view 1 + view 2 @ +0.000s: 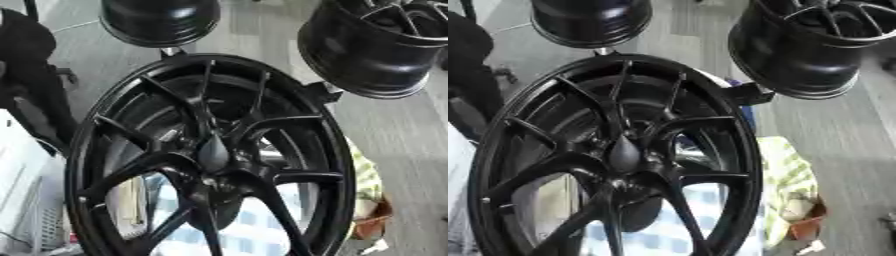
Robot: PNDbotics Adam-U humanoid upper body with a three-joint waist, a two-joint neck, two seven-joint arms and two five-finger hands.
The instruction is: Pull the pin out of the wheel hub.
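A large black multi-spoke wheel hub (210,160) fills most of both views, lying nearly flat and face up. At its centre, where the spokes meet, sits a dark grey tapered pin (213,152), pointed at the top and rounded at the bottom; in the right eye view the pin (623,154) shows the same way. Nothing touches the pin. Neither of my hands shows in either view.
Two more black wheels lie beyond, one at the top centre (159,20) and one at the top right (376,45). A dark bulky shape (31,85) stands at the left edge. Behind the hub lie a yellow-green checked cloth (785,182) and a small orange object (807,225) on the grey floor.
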